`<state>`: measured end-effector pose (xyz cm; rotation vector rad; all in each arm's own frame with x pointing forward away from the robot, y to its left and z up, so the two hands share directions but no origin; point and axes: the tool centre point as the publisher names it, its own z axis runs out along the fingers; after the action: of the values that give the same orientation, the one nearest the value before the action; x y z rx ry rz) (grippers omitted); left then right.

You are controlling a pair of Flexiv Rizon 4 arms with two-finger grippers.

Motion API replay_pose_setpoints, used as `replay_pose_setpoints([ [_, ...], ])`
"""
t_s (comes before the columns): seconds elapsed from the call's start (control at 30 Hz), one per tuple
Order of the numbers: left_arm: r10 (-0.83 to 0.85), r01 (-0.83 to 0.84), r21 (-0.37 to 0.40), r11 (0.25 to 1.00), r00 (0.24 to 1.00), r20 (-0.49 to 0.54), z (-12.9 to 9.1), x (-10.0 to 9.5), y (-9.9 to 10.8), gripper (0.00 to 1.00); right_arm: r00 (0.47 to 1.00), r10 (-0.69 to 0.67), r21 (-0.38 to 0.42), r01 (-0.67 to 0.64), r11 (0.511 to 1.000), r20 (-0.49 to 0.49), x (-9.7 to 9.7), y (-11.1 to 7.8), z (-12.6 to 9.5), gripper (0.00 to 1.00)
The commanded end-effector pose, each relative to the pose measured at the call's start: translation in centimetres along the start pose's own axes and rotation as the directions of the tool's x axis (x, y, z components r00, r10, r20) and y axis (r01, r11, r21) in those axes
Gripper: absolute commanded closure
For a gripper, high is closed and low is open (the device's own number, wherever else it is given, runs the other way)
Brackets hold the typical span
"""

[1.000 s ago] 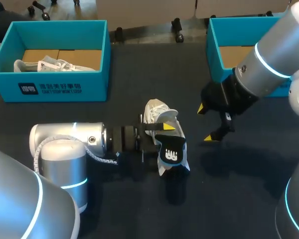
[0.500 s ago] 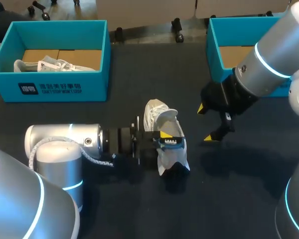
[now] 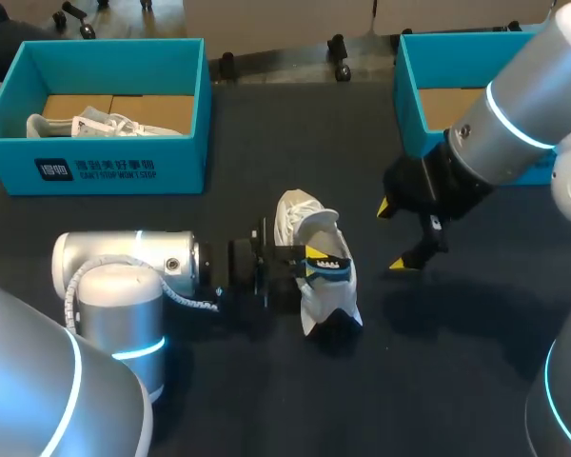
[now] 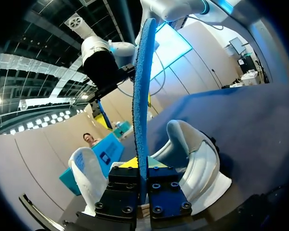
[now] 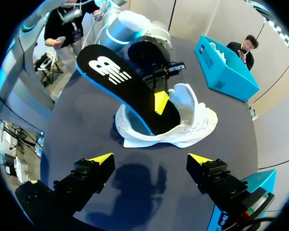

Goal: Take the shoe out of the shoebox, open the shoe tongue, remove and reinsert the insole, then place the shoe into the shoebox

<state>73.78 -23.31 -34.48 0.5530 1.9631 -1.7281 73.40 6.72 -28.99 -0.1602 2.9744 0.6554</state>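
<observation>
Ok, your left gripper (image 3: 309,262) pinched the insole (image 5: 130,91), right gripper (image 3: 393,236) hung open; w/ shoe (image 3: 297,214) unheld, a push could've slid it.

Bare table (image 3: 371,295) separates the right gripper (image 3: 392,235) from the white shoe (image 3: 300,217); the left gripper (image 3: 314,259) and its clamped insole (image 5: 130,91) block the shoe's opening.

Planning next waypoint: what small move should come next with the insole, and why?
Probably the left gripper pushes the insole deeper into the shoe: it is shut on it, one end sits inside the opening, the logo end sticks out.
</observation>
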Motion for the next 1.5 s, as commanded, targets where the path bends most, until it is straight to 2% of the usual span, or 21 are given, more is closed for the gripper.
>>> replay_pose_setpoints([
  [0.03, -0.001, 0.001, -0.01, 1.0, 1.0, 0.004, 0.1, 0.0, -0.2, 1.0, 1.0, 0.001, 0.003, -0.001, 1.0, 0.001, 0.0, 0.1, 0.1, 0.0],
  [0.07, -0.004, 0.004, -0.011, 1.0, 1.0, 0.003, -0.1, 0.0, -0.5, 0.73, 1.0, 0.001, 0.003, -0.001, 1.0, 0.001, 0.0, 0.1, 0.1, 0.0],
  [0.17, -0.014, 0.014, -0.002, 1.0, 1.0, 0.001, -0.5, 0.0, -1.4, 0.65, 1.0, 0.001, 0.003, -0.001, 1.0, 0.001, 0.0, 0.1, 0.1, 0.0],
  [0.37, -0.034, 0.035, 0.026, 0.999, 0.999, -0.005, -0.7, 0.3, -3.4, 0.59, 1.0, 0.001, 0.003, -0.001, 1.0, 0.001, 0.0, 0.1, 0.1, 0.0],
  [0.47, -0.024, 0.024, 0.032, 0.999, 1.0, -0.013, -0.6, 0.5, -3.9, 0.67, 1.0, 0.001, 0.003, -0.001, 1.0, 0.001, 0.0, 0.1, 0.1, 0.0],
  [0.5, -0.022, 0.023, 0.031, 0.999, 1.0, -0.019, -0.5, 0.6, -3.9, 0.77, 1.0, 0.001, 0.003, -0.001, 1.0, 0.001, 0.0, 0.1, 0.1, 0.0],
  [0.53, -0.019, 0.02, 0.03, 0.999, 1.0, -0.02, -0.5, 0.6, -3.9, 0.98, 1.0, 0.001, 0.003, -0.001, 1.0, 0.001, 0.0, 0.1, 0.1, 0.0],
  [0.57, -0.017, 0.017, 0.027, 0.999, 1.0, -0.022, -0.4, 0.7, -3.9, 1.0, 1.0, 0.001, 0.003, -0.001, 1.0, 0.001, 0.0, 0.1, 0.1, 0.0],
  [0.77, 0.012, -0.011, 0.016, 1.0, 0.999, -0.04, -0.1, 1.1, -3.1, 1.0, 1.0, 0.001, 0.003, -0.001, 1.0, 0.001, 0.0, 0.1, 0.1, 0.0],
  [1.27, 0.12, -0.12, -0.049, 0.992, 0.993, -0.012, 0.2, 0.5, -1.0, 1.0, 1.0, 0.001, 0.003, -0.001, 1.0, 0.001, 0.0, 0.1, 0.1, 0.0],
  [1.5, 0.095, -0.095, -0.073, 0.993, 0.995, 0.0, -0.1, -0.1, -0.6, 1.0, 1.0, 0.001, 0.003, -0.001, 1.0, 0.001, 0.0, 0.1, 0.1, 0.0],
])
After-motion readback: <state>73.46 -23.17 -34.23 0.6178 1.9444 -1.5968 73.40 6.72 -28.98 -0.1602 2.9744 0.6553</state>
